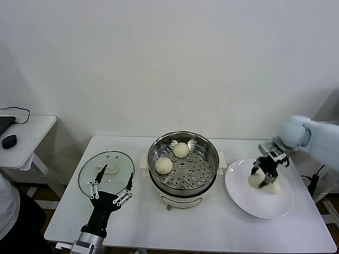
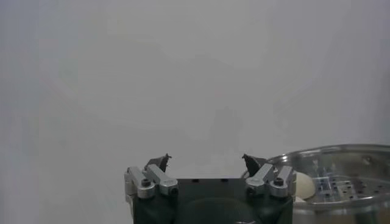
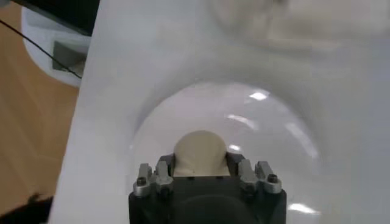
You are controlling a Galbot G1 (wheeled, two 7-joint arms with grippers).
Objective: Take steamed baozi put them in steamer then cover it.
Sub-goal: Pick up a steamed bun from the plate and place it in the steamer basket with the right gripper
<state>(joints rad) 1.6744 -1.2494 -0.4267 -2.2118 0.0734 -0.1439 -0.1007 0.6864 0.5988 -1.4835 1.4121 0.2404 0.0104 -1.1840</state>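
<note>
right gripper [image 1: 266,172] closed on a baozi [image 3: 199,152] above the plate [image 1: 238,196], far right | step: third bun pickup | next: carry left into steamer [image 1: 204,145] | left gripper [image 1: 110,188] wide open, idle near cover [image 1: 114,159]

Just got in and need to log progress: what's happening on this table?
The right gripper is shut on a baozi above the white plate, where another bun lies. Two buns already sit in the steamer. The glass cover lies on the table, with the open left gripper by it.
</note>
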